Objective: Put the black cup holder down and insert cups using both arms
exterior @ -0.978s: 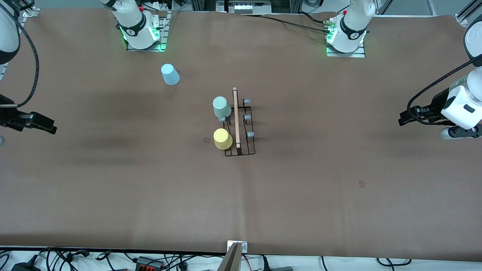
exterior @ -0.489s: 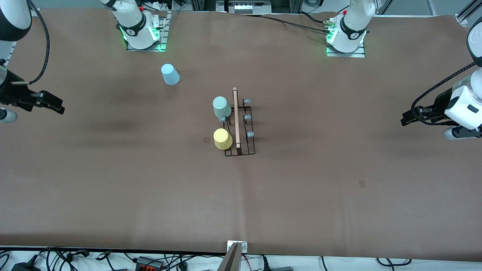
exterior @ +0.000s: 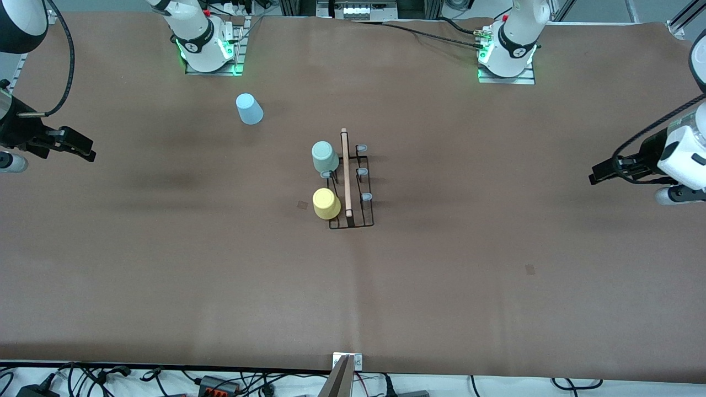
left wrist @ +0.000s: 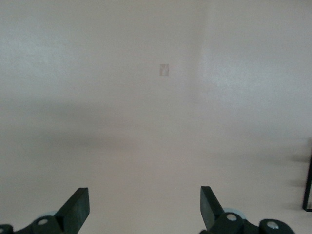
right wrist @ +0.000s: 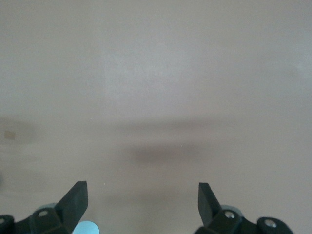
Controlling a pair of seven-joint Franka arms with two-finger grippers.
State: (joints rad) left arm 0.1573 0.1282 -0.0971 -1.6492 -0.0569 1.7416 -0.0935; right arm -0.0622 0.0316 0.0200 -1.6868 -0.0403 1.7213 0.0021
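The black cup holder (exterior: 351, 187) stands at the table's middle, its wooden rod handle (exterior: 346, 171) on top. A pale green cup (exterior: 325, 156) and a yellow cup (exterior: 326, 203) sit upside down on pegs on its side toward the right arm's end. The light blue cup (exterior: 249, 108) stands upside down on the table near the right arm's base. It also shows in the right wrist view (right wrist: 87, 228). My right gripper (exterior: 87, 153) is open and empty over the right arm's end of the table, open in its wrist view (right wrist: 141, 202). My left gripper (exterior: 595, 177) is open and empty over the left arm's end (left wrist: 144, 207).
One bare peg (exterior: 326, 174) lies between the two cups and three bare pegs (exterior: 362, 172) stand on the rack's other row. The rack's edge (left wrist: 307, 185) shows in the left wrist view. Small dark marks (exterior: 530, 269) dot the brown table cover.
The right gripper has swung over the table toward the bases' edge. The left gripper has drawn slightly outward toward its end of the table. The cups and the rack have not moved.
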